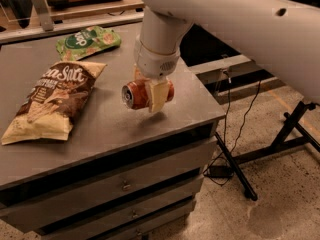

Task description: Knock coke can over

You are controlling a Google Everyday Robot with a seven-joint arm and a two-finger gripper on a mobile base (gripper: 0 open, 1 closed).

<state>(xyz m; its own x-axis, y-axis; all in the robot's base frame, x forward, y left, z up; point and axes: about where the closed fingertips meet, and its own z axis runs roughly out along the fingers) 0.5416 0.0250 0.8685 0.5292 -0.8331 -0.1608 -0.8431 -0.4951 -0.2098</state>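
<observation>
The coke can (139, 94) is a small red can with a silver top. It lies on its side in my gripper (150, 92), silver top pointing left, just above the grey cabinet top (110, 129) near its right half. The gripper hangs from the white arm (165, 39) and is shut on the can; a pale finger (157, 96) crosses the can's front. The can does not touch the surface.
A brown and cream chip bag (52, 101) lies flat at the left. A green snack bag (87, 41) lies at the back. The cabinet's right edge is close to the can. A black stand (280, 144) and cables are on the floor at the right.
</observation>
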